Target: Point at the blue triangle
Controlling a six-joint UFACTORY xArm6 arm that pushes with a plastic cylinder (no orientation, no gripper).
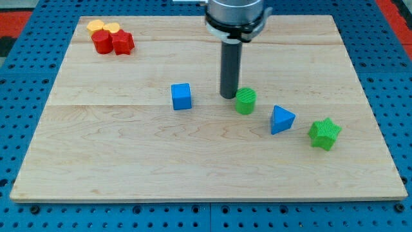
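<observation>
- My tip (230,96), lower end of straight dark rod, down on pale wooden board surface (129,161), near board centre.
- No fingers on this rig; released or clenched cannot be told, nothing grasped.
- Tip just beside small green plastic cylinder (245,101), at its 9 o'clock; touching or apart: cannot tell.
- Task target, blue plastic triangle block (281,120), at 4 o'clock from tip, beyond the green cylinder, clear of the rod. Not yet pointed at.
- Green cylinder between tip and target, so probably needs skirting to avoid a shove.
- Blue cube (181,96) at 9 o'clock from tip, apart.
- Green star block (324,133) at 4 o'clock from triangle, near.
- Cluster at board's 10 o'clock corner: red cylinder (100,42), red star-like block (122,42), two yellow blocks (103,27), shapes unclear. Bunched, well apart from target.
- Count: 2 blue, 2 green, 2 red, 2 yellow; 8 total.
</observation>
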